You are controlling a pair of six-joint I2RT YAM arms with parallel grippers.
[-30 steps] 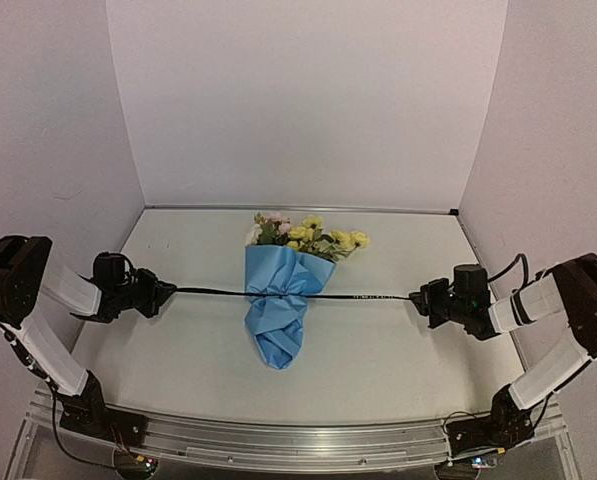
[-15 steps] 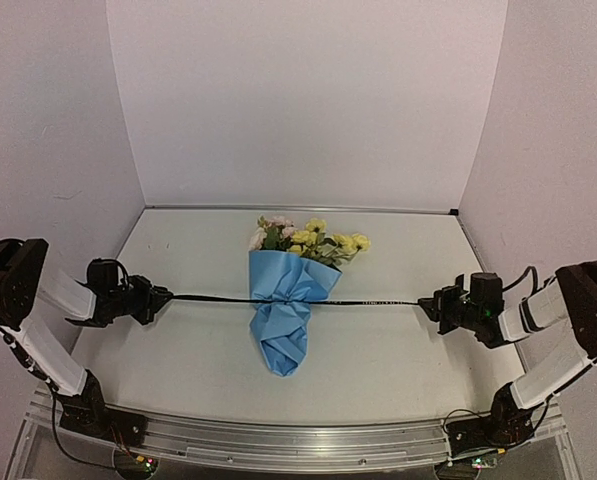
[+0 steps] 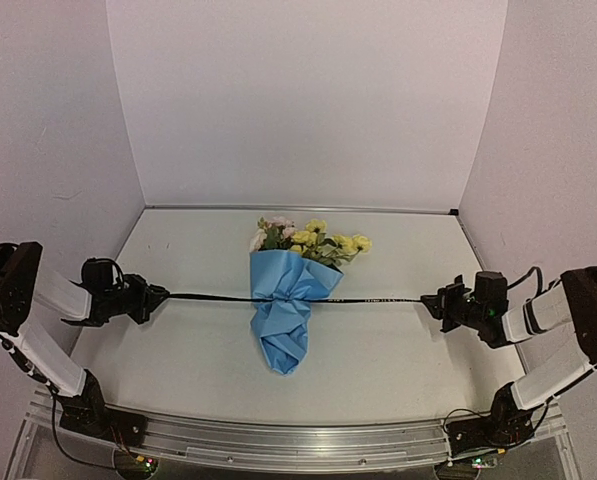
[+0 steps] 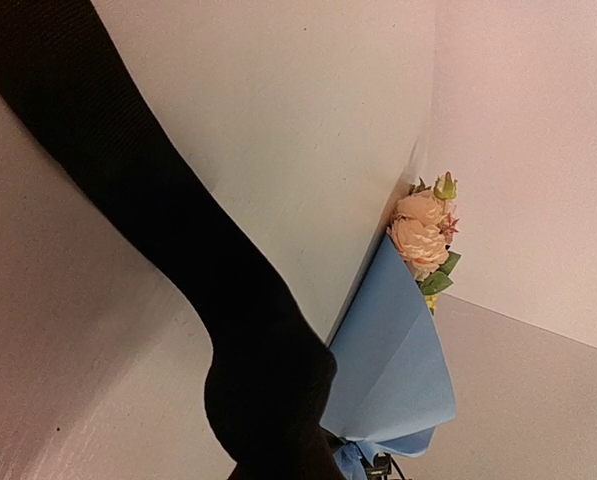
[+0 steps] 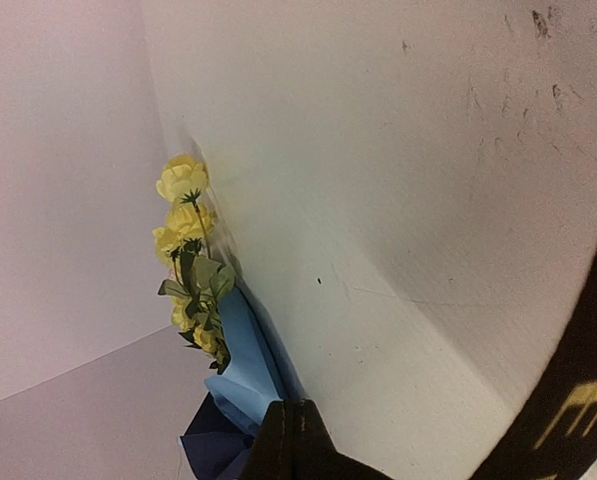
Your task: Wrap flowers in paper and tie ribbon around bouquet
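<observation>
From the top external view, the bouquet lies in the middle of the desk, its yellow and pink flowers pointing toward the back wall and the narrow end of the light blue paper pointing toward the arm bases. The black ribbon runs in a straight, taut line across the pinched waist of the paper. The left gripper is clamped on one end of it and the right gripper on the other, each held well out to its own side of the desk. In the left wrist view the ribbon is a broad, blurred black band sweeping from the upper left down to the bottom edge. Beyond it the blue paper flares open, with a pale pink bloom and a green bud at its rim. In the right wrist view yellow flowers and green leaves rise out of the paper, which shows its navy face low down. The ribbon, with pale lettering, curves along the right edge.
</observation>
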